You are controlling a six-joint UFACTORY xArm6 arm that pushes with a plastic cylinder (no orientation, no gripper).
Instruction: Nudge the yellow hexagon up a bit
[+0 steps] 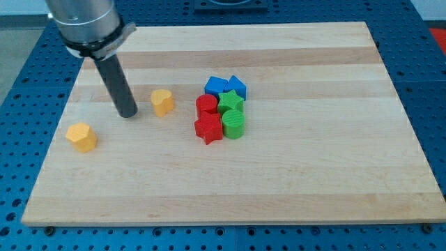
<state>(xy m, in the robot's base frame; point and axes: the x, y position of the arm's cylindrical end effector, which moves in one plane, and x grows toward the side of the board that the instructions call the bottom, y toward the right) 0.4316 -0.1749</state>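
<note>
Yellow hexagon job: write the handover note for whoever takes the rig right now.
My tip rests on the board, just left of the yellow heart-shaped block, up and right of the yellow hexagon, touching neither.
The hexagon sits alone near the view's left edge. Red, green and blue blocks cluster at centre, clear of the work.
Done: no contact visible.
Left: bring the tip below the hexagon, then nudge it slightly toward the view's top.

The whole desk [279, 181] is seen by one camera, set high at its near edge and angled downward.
</note>
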